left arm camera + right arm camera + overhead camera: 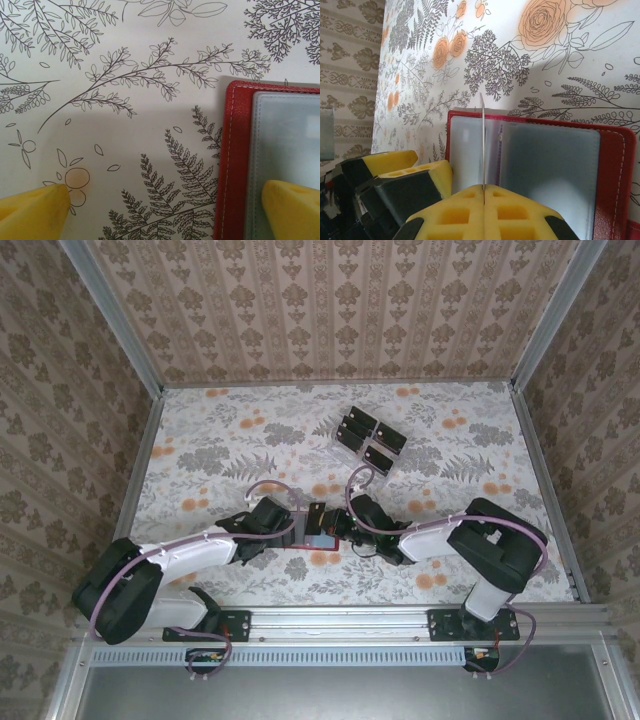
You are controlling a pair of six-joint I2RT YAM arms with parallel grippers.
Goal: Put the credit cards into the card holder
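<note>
Early stage: card [482, 142] at holder [615, 165]
Right gripper [483, 192] clamps it edge-on over the open holder; left gripper [164, 207] apart; a few cards [365, 437] left.

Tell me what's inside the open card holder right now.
Grey-blue pockets line the red card holder. The right pincer holds a card edge-on over them. Whether cards already sit in the pockets is hidden by their frosted covers.

L arm [190, 552] & R arm [440, 535] meet over red card holder [322, 542]; black cards [368, 438] clustered farther back.
</note>
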